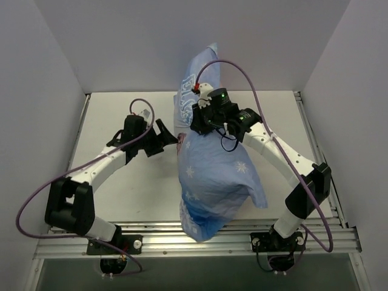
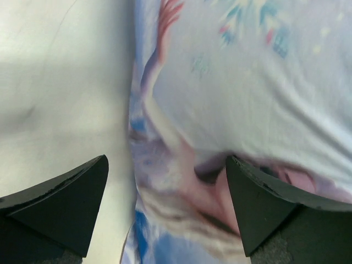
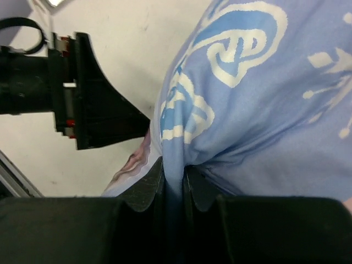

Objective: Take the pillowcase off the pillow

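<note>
- The left fingers (image 1: 166,134), left of centre, stand wide apart and hold nothing. One is over bare counter (image 1: 115,121) and the other is right at the cover's left edge, though I cannot tell if it touches. I'd guess they are lined up to take that edge.
- The pillowcase (image 1: 218,176) fills the middle of the counter, blue side out and bulging. The pillow is presumably inside, but none of it shows. The long axis runs from lower centre up to a pointed end against the back wall (image 1: 151,42), leaning slightly right.
- The right fingers (image 1: 197,125), at its upper part, are clamped narrow on a pinch of blue fabric. This holds the cover up off the counter.
</note>
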You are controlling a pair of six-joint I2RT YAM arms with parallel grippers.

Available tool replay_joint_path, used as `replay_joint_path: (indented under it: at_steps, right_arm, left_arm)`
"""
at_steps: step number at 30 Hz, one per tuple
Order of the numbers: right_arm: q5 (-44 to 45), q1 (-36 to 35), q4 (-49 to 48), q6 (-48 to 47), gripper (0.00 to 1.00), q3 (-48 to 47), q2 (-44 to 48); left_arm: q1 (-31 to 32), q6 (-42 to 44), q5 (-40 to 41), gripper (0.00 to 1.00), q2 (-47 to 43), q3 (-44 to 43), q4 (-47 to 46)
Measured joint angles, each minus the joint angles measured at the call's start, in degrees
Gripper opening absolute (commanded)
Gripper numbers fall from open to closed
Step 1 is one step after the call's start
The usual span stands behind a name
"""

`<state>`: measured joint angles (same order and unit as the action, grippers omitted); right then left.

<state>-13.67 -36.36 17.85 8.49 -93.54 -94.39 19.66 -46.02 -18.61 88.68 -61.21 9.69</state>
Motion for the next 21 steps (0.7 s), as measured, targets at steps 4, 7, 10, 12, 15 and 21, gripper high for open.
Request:
replay_joint_path:
  at_steps: [4,7,10,12,15,21]
  right_arm:
    - [1.0,-4.6,0.5,-0.5,0.03,2.7,-0.5]
    - [1.5,-9.0,-1.1,-0.7,0.0,2.6,-1.8]
    - [1.5,-13.5,-2.6,-0.4,0.1,1.7,-4.5]
    - [1.2,-16.1,-3.4,0.3,0.19,0.3,-6.9]
    - [-0.3,-18.6,-4.4,0.7,0.4,-2.1,-10.4]
    - [-3.0,-20.4,-3.9,1.0,0.66,-5.6,-14.2]
  left_arm:
    - [-1.6,-1.4,2.1,0.97,-13.1,12.4,1.8]
    - [-2.4,-1.7,3.9,0.97,-23.7,16.7,6.2]
    - [-3.0,-1.8,6.6,0.97,-33.5,17.2,11.4]
    - [-3.3,-1.8,8.7,0.97,-38.6,17.1,14.5]
    - [-3.8,-1.8,12.3,0.97,-44.2,15.7,20.8]
    - [-4.3,-1.7,20.9,0.97,-51.7,9.9,33.7]
